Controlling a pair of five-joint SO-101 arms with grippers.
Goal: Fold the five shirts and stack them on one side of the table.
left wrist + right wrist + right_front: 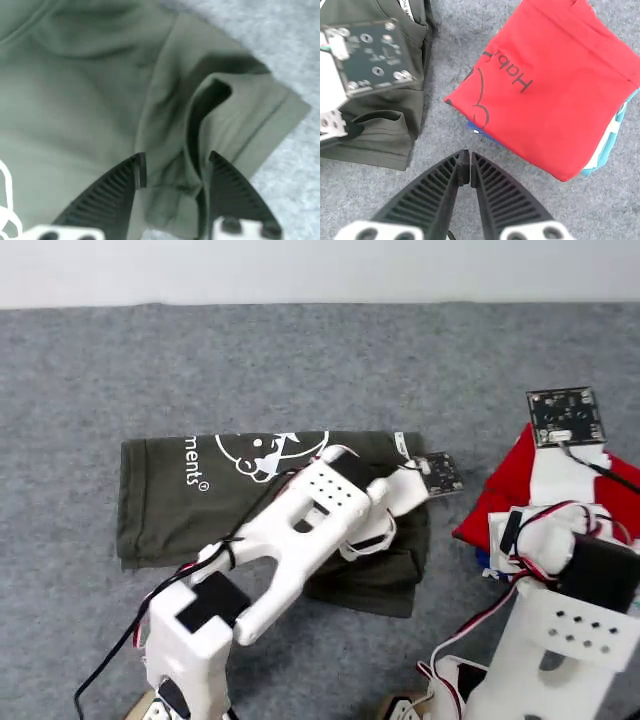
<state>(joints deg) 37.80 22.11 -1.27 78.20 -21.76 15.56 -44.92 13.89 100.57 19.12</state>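
1. My L gripper [172, 182]: jaws apart, straddling a raised sleeve fold of the olive shirt [190, 500]. Nothing pinched yet.
2. Shirt's long axis runs side to side, mid table [400, 360]. L arm's way nearer.
3. R gripper [470, 167]: closed, empty, over bare table btwn olive shirt and red shirt [555, 85] stack on the right side.
4. Free room imo: far edge + left.

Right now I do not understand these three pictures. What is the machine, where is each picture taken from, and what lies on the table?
Two small robot arms stand at a grey table. One picture looks down from above; the other two come from a camera on each wrist. The left arm is over a partly folded dark green shirt; the left gripper is open, its jaws either side of a fabric fold. The right gripper is shut, holding nothing, beside a folded red shirt that lies on other shirts.
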